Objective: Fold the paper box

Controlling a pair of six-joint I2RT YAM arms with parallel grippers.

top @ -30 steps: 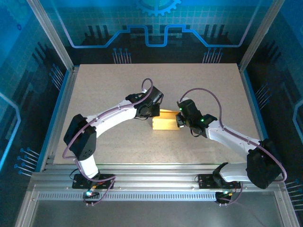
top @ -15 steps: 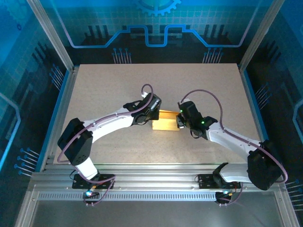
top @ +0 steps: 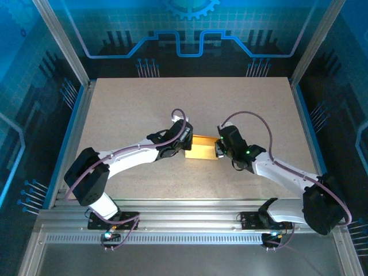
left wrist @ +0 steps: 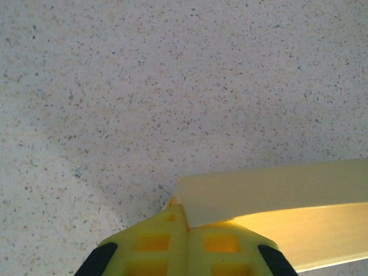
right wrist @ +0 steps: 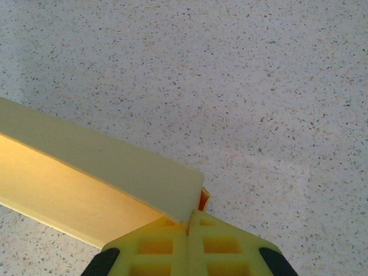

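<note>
The paper box (top: 202, 150) is over near the middle of the table (top: 144, 103), between the two arms. It is pale yellow and looks like a small long box held up above the speckled top. From above, the left gripper (top: 184, 146) is at the box's left end. The right gripper (top: 219, 149) is at its right end, so the box is held from both sides.

In the left wrist view, the yellow fingers (left wrist: 164, 247) are pressed together, and a corner of the card goes in between them. So the left gripper is pinching the paper box. The card runs off to the right of that picture, with a pale strip on top and a brighter yellow face under it.

In the right wrist view, the fingers (right wrist: 158, 247) are pressed together too. A corner of the card is tucked into the line where they meet (a bit of orange shows just beside that corner). So the right gripper is pinching the box as well. Here the card stretches away to the left.

From above the box is small, so I cannot tell if its top is open or closed.

The white left arm (top: 129, 156) reaches in from the near left, and the white right arm (top: 282, 171) from the near right.
</note>
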